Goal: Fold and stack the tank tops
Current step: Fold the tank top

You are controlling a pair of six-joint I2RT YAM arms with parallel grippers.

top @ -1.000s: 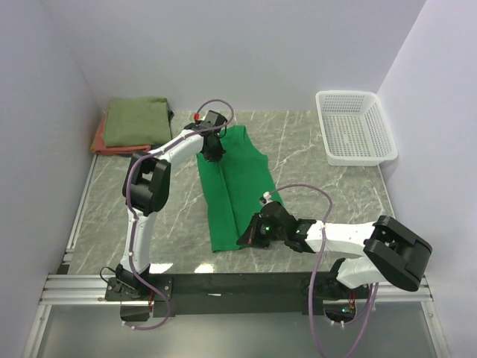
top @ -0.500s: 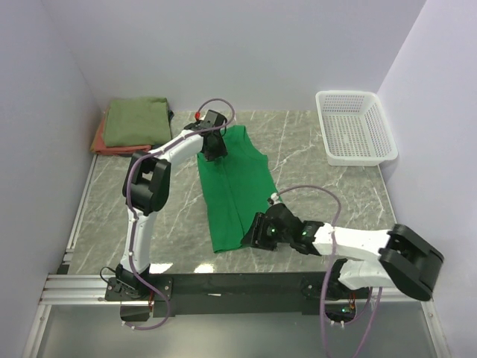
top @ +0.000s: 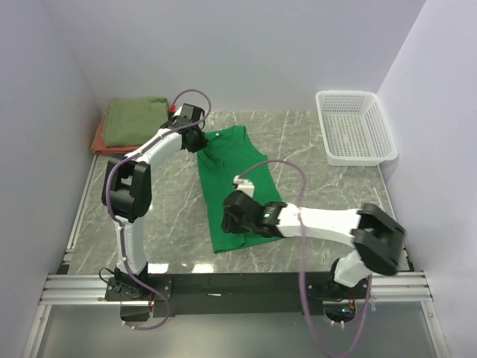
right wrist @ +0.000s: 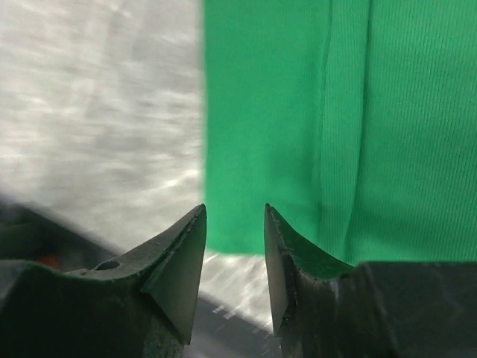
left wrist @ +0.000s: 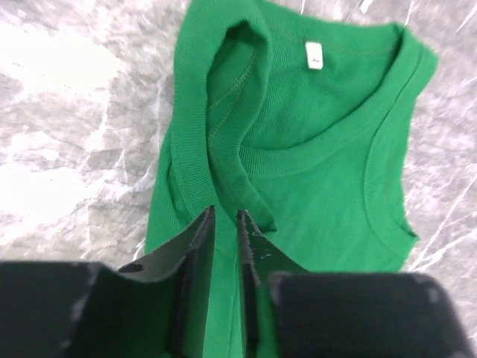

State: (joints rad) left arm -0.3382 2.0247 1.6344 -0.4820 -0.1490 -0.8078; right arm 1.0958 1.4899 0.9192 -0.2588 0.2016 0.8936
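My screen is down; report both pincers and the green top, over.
Left pincer open, empty, over shoulder strap. Right pincer open, empty, over hem. Green top flat, not stacked. Basket well apart.

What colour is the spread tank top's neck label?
White label against the bright green tank top; clearest in the left wrist view.

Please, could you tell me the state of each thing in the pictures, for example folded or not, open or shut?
Bright green top: flat on the table, one long side folded over.
Olive top: folded, lying on the red top.
Red top: under the olive top, only its edge shows.
Basket: upright, nothing seen inside.
Left gripper: slightly open, holding nothing, above the neck end.
Right gripper: open, holding nothing, above the hem.
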